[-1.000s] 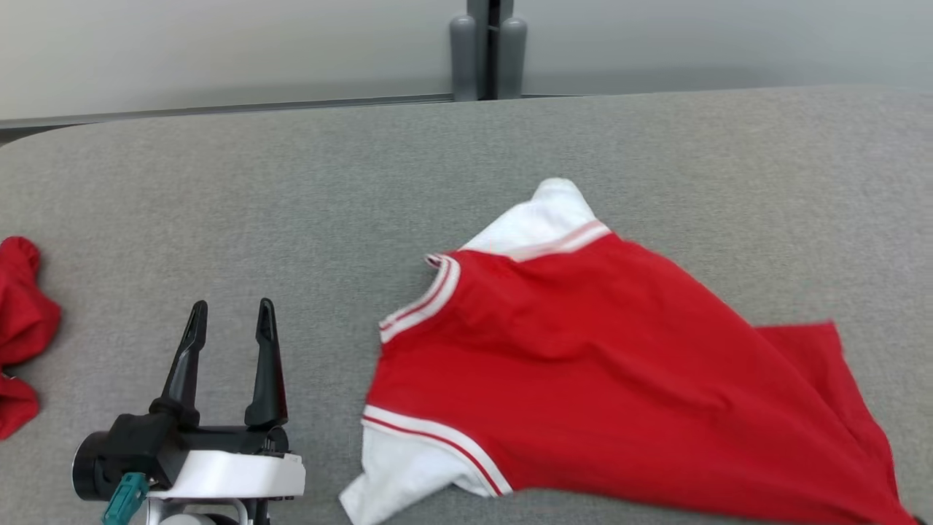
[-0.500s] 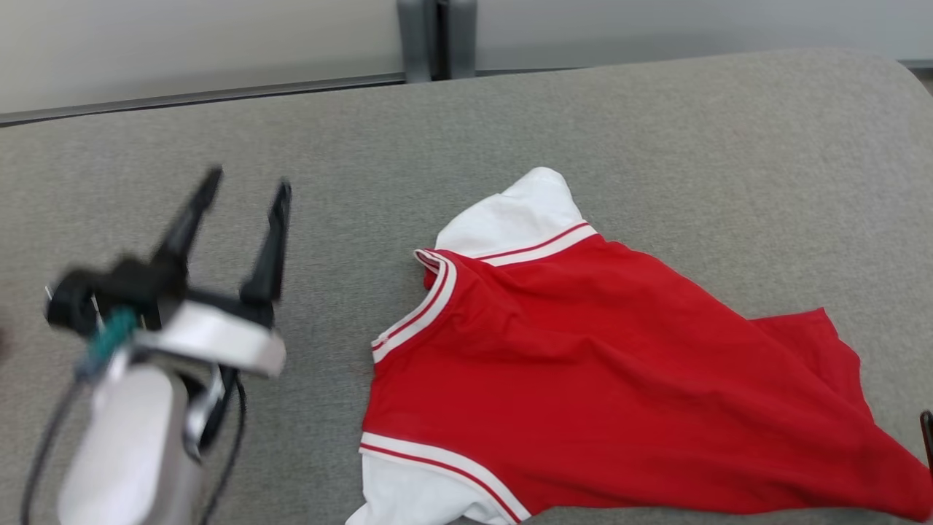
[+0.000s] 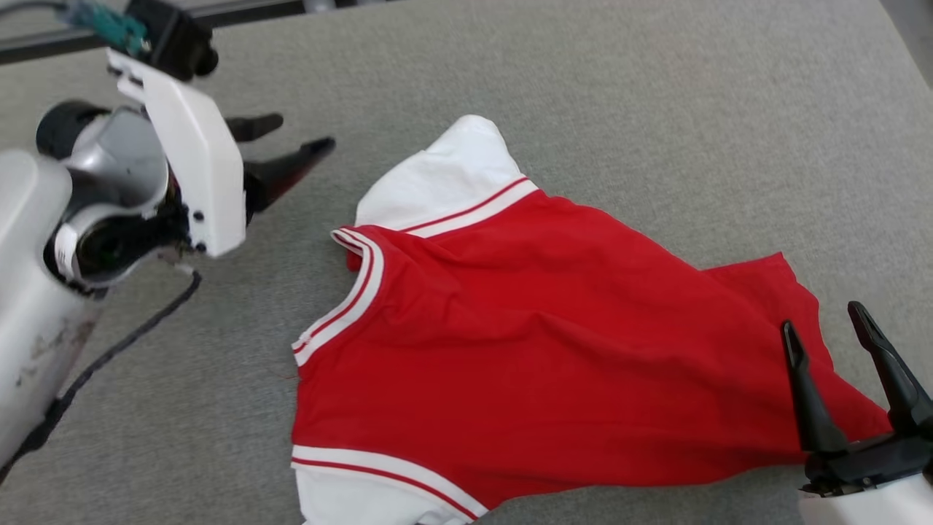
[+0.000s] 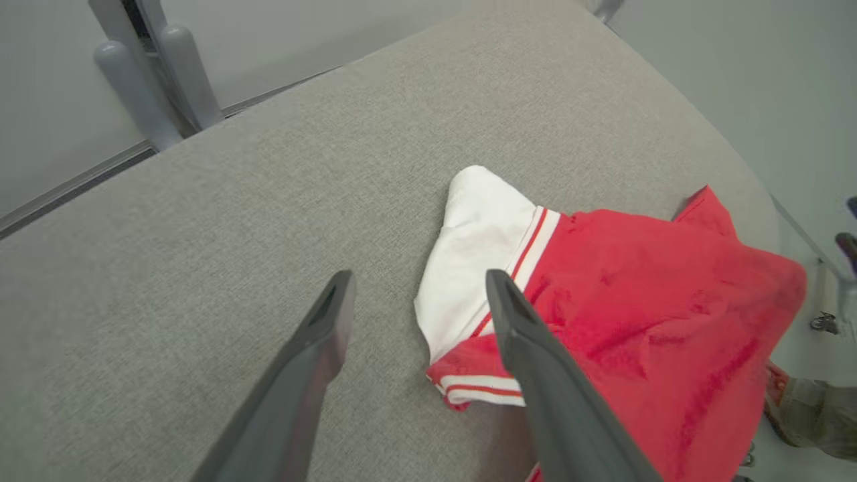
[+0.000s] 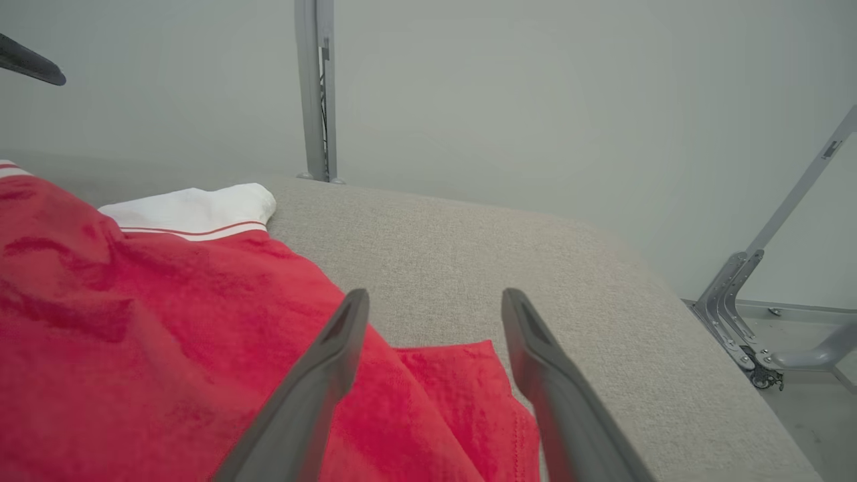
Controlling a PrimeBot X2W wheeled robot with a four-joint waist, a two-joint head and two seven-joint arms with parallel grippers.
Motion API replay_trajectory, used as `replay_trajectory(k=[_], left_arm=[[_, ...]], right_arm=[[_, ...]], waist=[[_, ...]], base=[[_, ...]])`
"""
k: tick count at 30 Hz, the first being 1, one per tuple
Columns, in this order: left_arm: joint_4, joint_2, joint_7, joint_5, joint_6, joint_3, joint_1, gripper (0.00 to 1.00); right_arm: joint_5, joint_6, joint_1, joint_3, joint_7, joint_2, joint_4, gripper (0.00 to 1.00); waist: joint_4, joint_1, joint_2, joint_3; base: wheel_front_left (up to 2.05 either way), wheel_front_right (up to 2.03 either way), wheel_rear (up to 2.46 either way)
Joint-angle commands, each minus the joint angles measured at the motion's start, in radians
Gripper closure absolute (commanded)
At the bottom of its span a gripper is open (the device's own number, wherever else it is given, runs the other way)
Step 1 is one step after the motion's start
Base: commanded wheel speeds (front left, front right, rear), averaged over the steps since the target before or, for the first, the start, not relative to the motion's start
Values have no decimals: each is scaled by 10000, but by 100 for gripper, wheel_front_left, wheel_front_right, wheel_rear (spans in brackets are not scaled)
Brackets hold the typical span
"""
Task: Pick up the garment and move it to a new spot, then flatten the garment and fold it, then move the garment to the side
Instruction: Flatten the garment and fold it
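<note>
The garment (image 3: 510, 328) lies on the worktop (image 3: 619, 109). The left hand (image 3: 306, 133) is to its left and farther back, and the right hand (image 3: 821, 317) is at its near right corner.

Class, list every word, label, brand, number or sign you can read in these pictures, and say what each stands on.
None can be read.
Red and white short-sleeved garment: stripes at collar and sleeves, no print showing.
Grey fabric table top: no marking.
Pale strip on the left arm's wrist: too small to read.
</note>
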Motion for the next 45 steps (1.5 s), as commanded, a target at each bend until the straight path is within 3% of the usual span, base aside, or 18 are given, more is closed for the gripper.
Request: replay_trajectory(k=[1,10,18,23,24,25,28,35,41,45], left_arm=[[17,-58,249,-662,-7,-166,-686,0],[538,-86,-75,-884,-9,-1402,-1723,0],[604,719,-351,-296,-8,-3319,-2338,0],[803,986,-511,-797,-8,-4174,-2415,0],[754,1037,-573,-885,-10,-4336,-2453,29],[662,1062,-702,-992,-10,-4487,-2495,100],[283,1247,-1372,-955,-8,-4956,-2776,100],[-24,1869,-3998,-563,-2,-5574,-3508,100],[-202,2192,-6328,1416,-2,-5917,-3884,100],[-1205,2229,-6777,2767,-2,-5990,-2552,100]], right_arm=[[-54,-22,-237,10,-4,130,82,0],[111,-22,-700,215,-4,474,176,0],[181,-22,-988,473,-4,861,169,0],[178,-22,-1040,498,-4,990,203,0],[182,-22,-1045,471,-4,1004,203,0],[191,-22,-1048,435,-4,1020,200,0],[177,-22,-1063,387,-4,1030,206,0],[139,-22,-965,224,-4,873,279,0],[179,-22,-815,153,-4,604,343,0],[203,-22,-617,42,-4,407,363,0]], waist=[[-449,0,0,592],[-976,0,0,1121],[-1432,0,0,1540],[-1483,0,0,1634],[-1468,0,0,1649],[-1439,0,0,1663],[-1305,0,0,1648],[-705,0,0,1310],[-42,0,0,791],[412,0,0,444]], base=[[0,0,0],[0,0,0],[0,0,0],[0,0,0],[0,0,0],[0,0,0],[0,0,0],[0,0,0],[0,0,0],[0,0,0]])
